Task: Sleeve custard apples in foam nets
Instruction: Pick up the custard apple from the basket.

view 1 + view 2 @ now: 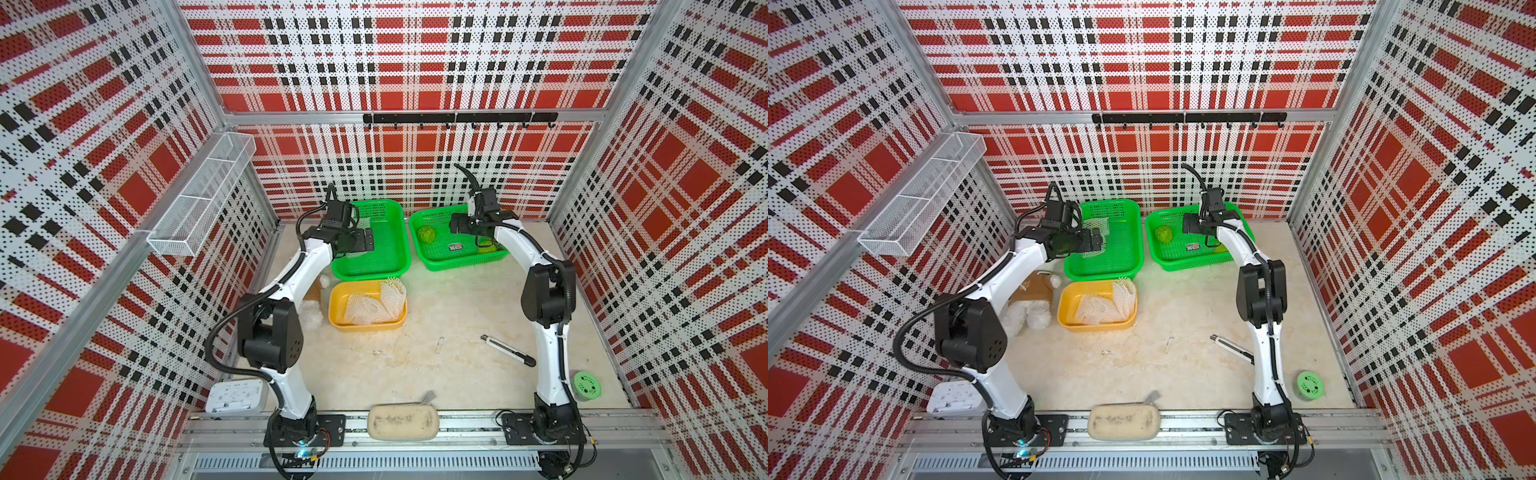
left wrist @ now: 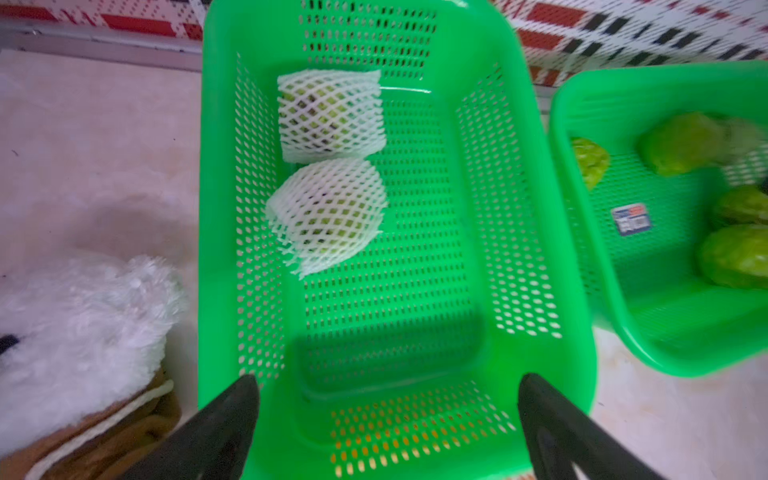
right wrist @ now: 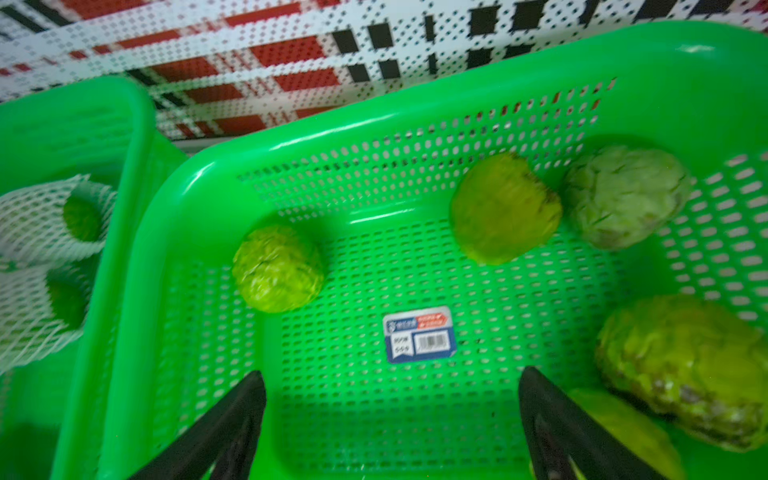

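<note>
Two sleeved custard apples (image 2: 330, 114), several bare, spare foam nets (image 1: 376, 303) piled.
Sleeved pair touching in green basket (image 2: 565, 270); bare bumpy yellow-green fruits (image 3: 277, 269) scattered in neighbouring green basket (image 3: 374, 120); white mesh nets heaped in yellow tub (image 1: 365, 326).

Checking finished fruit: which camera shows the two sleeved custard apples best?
Left wrist view: both sleeved custard apples lie unobstructed in their green basket. The right wrist view catches only their blurred ends; in both top views the left gripper mostly covers them.
</note>
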`<state>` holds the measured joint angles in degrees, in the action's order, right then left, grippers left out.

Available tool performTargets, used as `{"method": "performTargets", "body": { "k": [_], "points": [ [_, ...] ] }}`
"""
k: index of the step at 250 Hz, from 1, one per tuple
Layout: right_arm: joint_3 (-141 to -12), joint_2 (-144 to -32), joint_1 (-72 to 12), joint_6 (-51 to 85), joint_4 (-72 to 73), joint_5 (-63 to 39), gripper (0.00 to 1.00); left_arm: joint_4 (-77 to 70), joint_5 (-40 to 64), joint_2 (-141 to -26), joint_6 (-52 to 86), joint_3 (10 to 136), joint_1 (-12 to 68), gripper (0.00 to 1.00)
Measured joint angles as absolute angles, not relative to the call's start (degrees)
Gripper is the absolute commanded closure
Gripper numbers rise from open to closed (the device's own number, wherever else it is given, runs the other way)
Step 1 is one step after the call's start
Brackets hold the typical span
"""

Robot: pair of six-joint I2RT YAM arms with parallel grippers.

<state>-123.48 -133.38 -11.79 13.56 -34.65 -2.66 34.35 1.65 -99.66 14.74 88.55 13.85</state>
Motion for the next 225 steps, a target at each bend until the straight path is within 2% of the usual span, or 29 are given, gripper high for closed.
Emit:
{"method": "performTargets", "body": {
  "k": [62, 151, 225],
  "points": [
    [-141.21, -146.06, -9.43, 14.76, -38.68, -0.47, 0.00, 30.79, 4.62, -87.18, 14.98, 73.97, 20.14, 0.01],
    [-146.98, -152.92, -8.60, 17.28, -36.60, -2.13, 0.00, 28.29, 5.98, -67.48, 18.26, 58.22, 27.20, 0.00],
    [-149.80, -157.64, -8.60, 21.69, -33.26, -3.01, 0.06, 29.47, 4.03, -62.02, 22.55, 51.57, 33.30, 0.01]
  ]
}}
